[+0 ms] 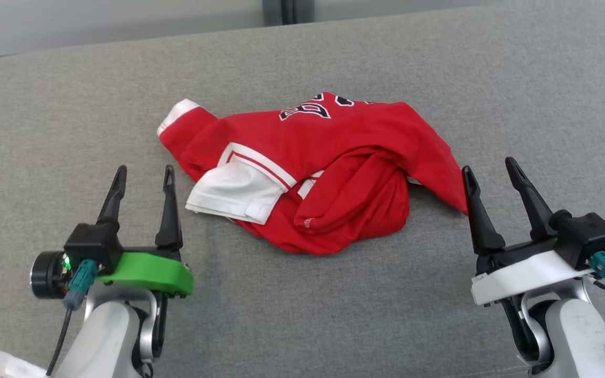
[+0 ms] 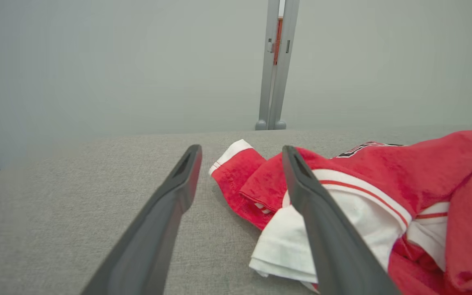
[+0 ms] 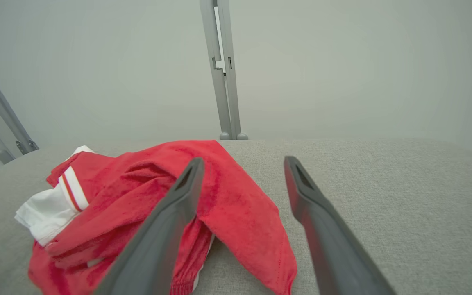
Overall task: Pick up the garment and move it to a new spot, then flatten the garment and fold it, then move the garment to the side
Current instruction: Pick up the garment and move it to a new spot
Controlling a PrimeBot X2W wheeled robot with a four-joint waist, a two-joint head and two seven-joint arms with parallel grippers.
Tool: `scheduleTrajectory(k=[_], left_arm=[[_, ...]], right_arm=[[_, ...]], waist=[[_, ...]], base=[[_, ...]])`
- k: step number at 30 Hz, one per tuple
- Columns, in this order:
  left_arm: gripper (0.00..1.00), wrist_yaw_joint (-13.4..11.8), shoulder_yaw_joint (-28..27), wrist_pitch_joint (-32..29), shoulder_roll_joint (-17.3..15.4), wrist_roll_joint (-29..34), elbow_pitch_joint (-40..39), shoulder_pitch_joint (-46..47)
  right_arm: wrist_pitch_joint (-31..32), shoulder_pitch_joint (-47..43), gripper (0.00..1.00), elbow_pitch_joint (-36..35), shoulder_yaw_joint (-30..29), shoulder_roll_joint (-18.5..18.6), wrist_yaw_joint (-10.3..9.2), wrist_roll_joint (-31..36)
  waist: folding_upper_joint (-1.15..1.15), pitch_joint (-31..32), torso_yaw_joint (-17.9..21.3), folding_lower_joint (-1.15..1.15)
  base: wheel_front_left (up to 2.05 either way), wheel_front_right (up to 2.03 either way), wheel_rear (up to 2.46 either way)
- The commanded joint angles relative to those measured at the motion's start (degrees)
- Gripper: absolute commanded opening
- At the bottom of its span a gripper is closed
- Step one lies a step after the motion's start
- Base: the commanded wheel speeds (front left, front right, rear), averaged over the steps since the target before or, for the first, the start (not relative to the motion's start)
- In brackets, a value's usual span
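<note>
**Two spread hands flank a crumpled red jersey**

The left hand [image 1: 145, 169] has its two dark fingers spread apart and nothing between them (its base carries a green mount [image 1: 150, 273]). It sits low over the grey fabric worktop [image 1: 71, 105], at the jersey's left. In the left wrist view, the left hand [image 2: 241, 148] points along the worktop, with one finger crossing in front of the jersey's folded white panel [image 2: 355, 221].

The right hand [image 1: 488, 165] is spread too and grips nothing (its mount [image 1: 523, 281] is white). Its inner finger stands just beside the pointed red flap at the jersey's right edge; whether they touch cannot be told. In the right wrist view, the right hand [image 3: 243, 159] has that finger over the red cloth [image 3: 236, 205] and the other over bare grey fabric.

The red jersey [image 1: 334, 142] lies bunched in a heap on the middle of the worktop, between the two hands. A white-cuffed sleeve [image 1: 179, 113] sticks out at its far left, and dark lettering [image 1: 305, 109] shows along its far edge.

Beyond the worktop's far edge, a grey upright post [image 2: 275, 61] stands against a pale wall.
</note>
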State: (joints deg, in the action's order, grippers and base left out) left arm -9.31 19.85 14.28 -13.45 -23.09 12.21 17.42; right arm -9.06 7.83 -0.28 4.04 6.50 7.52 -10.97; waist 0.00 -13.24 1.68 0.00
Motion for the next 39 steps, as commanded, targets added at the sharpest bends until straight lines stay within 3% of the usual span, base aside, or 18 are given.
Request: scheduleTrajectory(k=[1,20,34,39], left_arm=[[1.00,-0.36,-0.48,0.46,-0.46,0.07,-0.26,-1.64],[1.00,-1.81,0.00,0.37,-1.68,0.09,-1.38,-10.24],[1.00,-2.37,0.26,0.08,-2.53,0.17,-2.51,-9.52],[1.00,-0.90,2.20,-1.23,-2.42,1.61,-3.74,-5.19]], right_arm=[[0.35,-1.31,1.00,-0.18,-0.32,-0.02,-0.06,-0.46],[2.40,-7.53,1.00,-1.20,-1.07,-1.27,-0.06,-0.14],[2.45,-6.39,1.00,-1.81,-0.74,-1.38,-0.06,-0.42],[2.51,-5.20,1.00,-2.66,-0.89,-1.24,-0.06,-0.37]], waist=[[0.00,3.31,-2.89,0.00],[0.00,8.87,-1.60,0.00],[0.00,7.89,-1.86,0.00],[0.00,4.97,-2.06,0.00]], base=[[0.00,0.00,0.00],[0.00,0.00,0.00],[0.00,0.00,0.00],[0.00,0.00,0.00]])
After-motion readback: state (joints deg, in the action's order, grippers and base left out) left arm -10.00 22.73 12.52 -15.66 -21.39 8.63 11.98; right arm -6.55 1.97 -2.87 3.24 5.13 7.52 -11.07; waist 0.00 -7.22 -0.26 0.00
